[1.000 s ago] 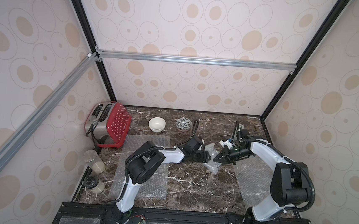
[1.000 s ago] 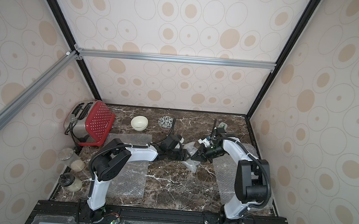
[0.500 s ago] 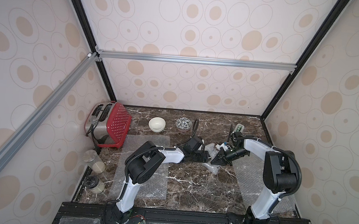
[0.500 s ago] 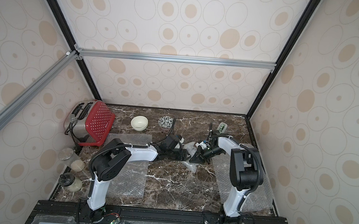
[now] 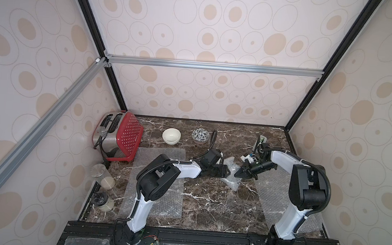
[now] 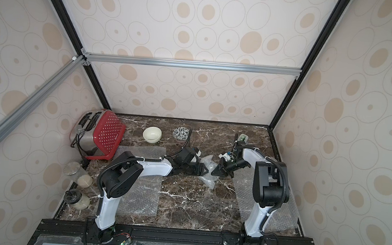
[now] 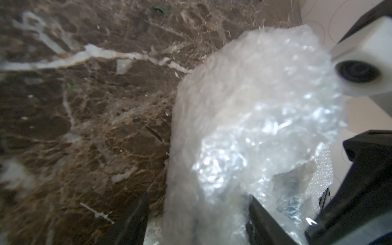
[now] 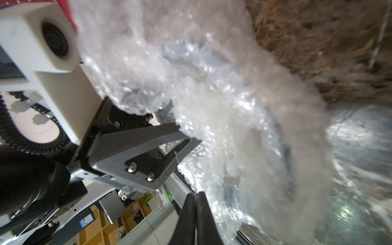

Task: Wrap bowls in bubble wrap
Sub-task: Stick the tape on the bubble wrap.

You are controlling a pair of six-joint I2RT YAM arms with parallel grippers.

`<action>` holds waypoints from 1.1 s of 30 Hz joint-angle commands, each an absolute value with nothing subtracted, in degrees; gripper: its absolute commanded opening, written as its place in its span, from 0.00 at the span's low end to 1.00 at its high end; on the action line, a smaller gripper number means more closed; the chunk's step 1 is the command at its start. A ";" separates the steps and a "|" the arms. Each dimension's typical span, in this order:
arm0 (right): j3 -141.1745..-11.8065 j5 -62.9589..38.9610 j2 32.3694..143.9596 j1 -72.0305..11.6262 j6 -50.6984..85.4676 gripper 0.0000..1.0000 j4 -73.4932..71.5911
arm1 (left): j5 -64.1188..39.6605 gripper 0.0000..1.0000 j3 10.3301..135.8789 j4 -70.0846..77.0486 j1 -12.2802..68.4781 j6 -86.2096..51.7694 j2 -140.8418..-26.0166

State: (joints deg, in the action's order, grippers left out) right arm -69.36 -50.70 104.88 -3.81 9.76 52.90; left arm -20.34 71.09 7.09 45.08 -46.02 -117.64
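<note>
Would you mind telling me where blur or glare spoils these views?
Left wrist view: the marble table is smeared soft, and the bubble wrap bundle throws bright glints. Right wrist view: the bundle is hazy with blur, its highlights blown. Both top views: even light, sharp, no strong glare.

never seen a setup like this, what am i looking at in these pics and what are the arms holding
Two robot arms stand on a marble table, each ending in a two-finger gripper. Two pictures look down from overhead; the close-ups come from cameras on the arms' wrists. The left gripper is part open, with a crumpled bubble wrap bundle between its jaws. The right gripper is shut, its tip at the wrap. Flat bubble wrap sheets lie under each arm. At the back stand a cream bowl, a patterned bowl and a red toaster; two jars sit at the left edge.
</note>
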 commanded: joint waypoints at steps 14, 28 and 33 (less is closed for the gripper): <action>-75.89 -48.28 105.49 -6.50 5.99 0.09 61.53 | -20.21 0.68 71.81 4.17 44.69 -45.46 -119.70; -87.90 -43.39 115.15 -7.25 -2.46 0.10 73.44 | -21.31 0.68 73.67 1.05 44.24 -41.69 -120.91; -92.27 -42.13 118.63 -8.04 -4.75 0.08 76.99 | -20.40 0.68 76.36 -3.33 43.65 -37.21 -122.07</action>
